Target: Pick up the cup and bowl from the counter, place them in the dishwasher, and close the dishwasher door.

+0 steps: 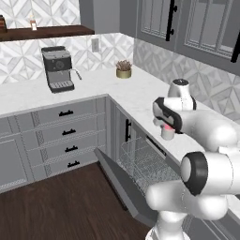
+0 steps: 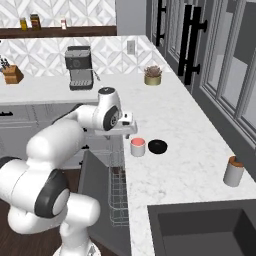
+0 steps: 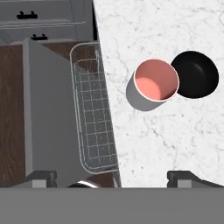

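Cup (image 3: 152,85) upright on counter (image 3: 175,144) — beside black bowl (image 3: 197,74), end effector (image 3: 112,177) open above

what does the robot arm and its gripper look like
The arm is glossy white with rounded, bulbous links and dark grey bands at the joints. One round white joint cap carries a small dark mark. The gripper has two small dark grey, blocky finger tips. No cables or lettering are visible.

Kitchen corner: walls are clad in grey-white geometric tile (image 1: 21,68). Floor is laid in dark wood planks (image 1: 56,206). Grey drawer fronts (image 1: 56,133) are fitted with black handles. A dark wooden shelf (image 1: 47,33) is mounted high; glazed upper cabinets (image 2: 220,55) are hung at right.
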You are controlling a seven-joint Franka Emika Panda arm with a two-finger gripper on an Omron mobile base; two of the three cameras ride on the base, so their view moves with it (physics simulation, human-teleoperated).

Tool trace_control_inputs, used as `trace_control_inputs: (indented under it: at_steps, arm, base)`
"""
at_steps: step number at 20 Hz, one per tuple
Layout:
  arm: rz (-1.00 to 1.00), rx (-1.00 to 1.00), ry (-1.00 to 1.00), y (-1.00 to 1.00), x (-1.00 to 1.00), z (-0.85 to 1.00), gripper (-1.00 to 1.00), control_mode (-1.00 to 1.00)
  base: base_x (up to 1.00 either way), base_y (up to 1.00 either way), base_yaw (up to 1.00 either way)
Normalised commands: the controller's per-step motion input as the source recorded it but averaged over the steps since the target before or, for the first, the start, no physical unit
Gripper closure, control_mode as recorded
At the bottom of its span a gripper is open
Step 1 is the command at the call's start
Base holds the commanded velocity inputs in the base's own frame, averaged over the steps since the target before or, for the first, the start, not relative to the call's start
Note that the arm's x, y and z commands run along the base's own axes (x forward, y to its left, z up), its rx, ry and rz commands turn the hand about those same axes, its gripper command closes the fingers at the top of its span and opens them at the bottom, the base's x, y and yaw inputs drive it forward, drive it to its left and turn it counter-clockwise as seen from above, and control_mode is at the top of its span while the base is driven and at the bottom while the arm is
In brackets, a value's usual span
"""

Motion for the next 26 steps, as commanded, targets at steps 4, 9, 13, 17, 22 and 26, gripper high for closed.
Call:
trace_control_inputs:
  at_steps: [4, 9, 13, 17, 22, 26]
  arm:
    - [0.11, 0.00, 0.01, -0.18, 0.43, -0.25, -1.00, -1.00]
    - [0.10, 0.00, 0.00, -0.01, 0.39, -0.25, -1.00, -1.00]
    - [0.06, 0.00, 0.00, -0.09, 0.30, -0.30, -1.00, -1.00]
    - [0.01, 0.00, 0.00, -0.13, 0.05, -0.32, -1.00, -1.00]
    - [0.00, 0.00, 0.01, -0.16, 0.00, -0.34, -1.00, -1.00]
    - [0.00, 0.00, 0.00, -0.02, 0.07, -0.23, -1.00, -1.00]
  base:
    - [0.00, 0.00, 0.00]
    - [0.00, 0.00, 0.00]
    - [0.00, 0.00, 0.00]
    - [0.00, 0.00, 0.00]
    - [0.00, 0.00, 0.00]
    - [0.00, 0.00, 0.00]
